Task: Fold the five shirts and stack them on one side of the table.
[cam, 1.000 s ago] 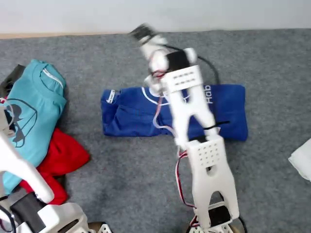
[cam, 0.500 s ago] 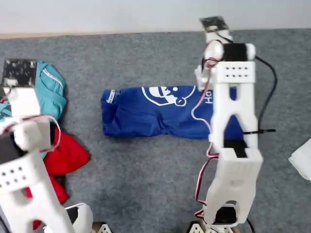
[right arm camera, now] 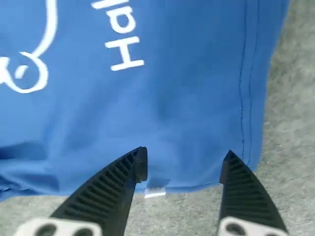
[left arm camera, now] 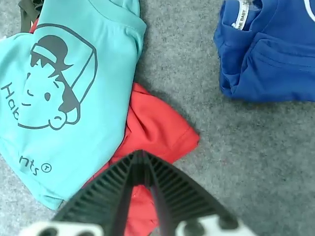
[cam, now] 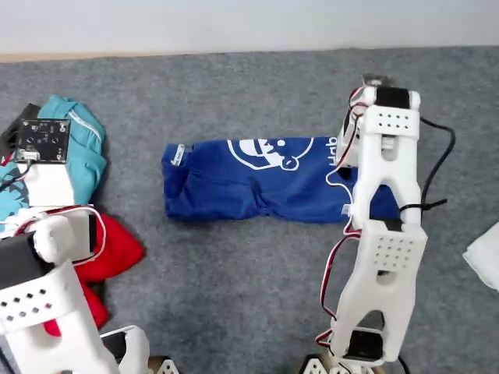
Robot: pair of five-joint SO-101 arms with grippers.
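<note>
Shirts of three colours lie on the grey tabletop (cam: 234, 304). In the high view the blue shirt (cam: 249, 187) is in the middle, folded into a long band that runs from left to right, with a white print facing up and a small white label (cam: 181, 154) at its left end. The teal shirt (cam: 82, 152) is at the left side, folded, with a dark printed face on it, and it lies on top of the red shirt (cam: 113, 249), which comes out from under its lower right edge. A bit of dark cloth (cam: 15, 128) shows at the far corner of the teal shirt. A piece of white cloth (cam: 485, 253) is at the right edge of the tabletop, well apart from the others.

The left arm (cam: 47, 312) stands over the pile at the left. The left fingers (left arm camera: 113, 189) are pressed together at the tips, with nothing between them, and they hang above the red shirt just beside the edge of the teal one.

The right arm (cam: 382, 234) reaches over the right end of the blue shirt. The right fingers (right arm camera: 113, 189) are spread wide and hold nothing; they are near the lower hem of the blue shirt, close to its right corner, but I cannot tell if they touch the cloth
</note>
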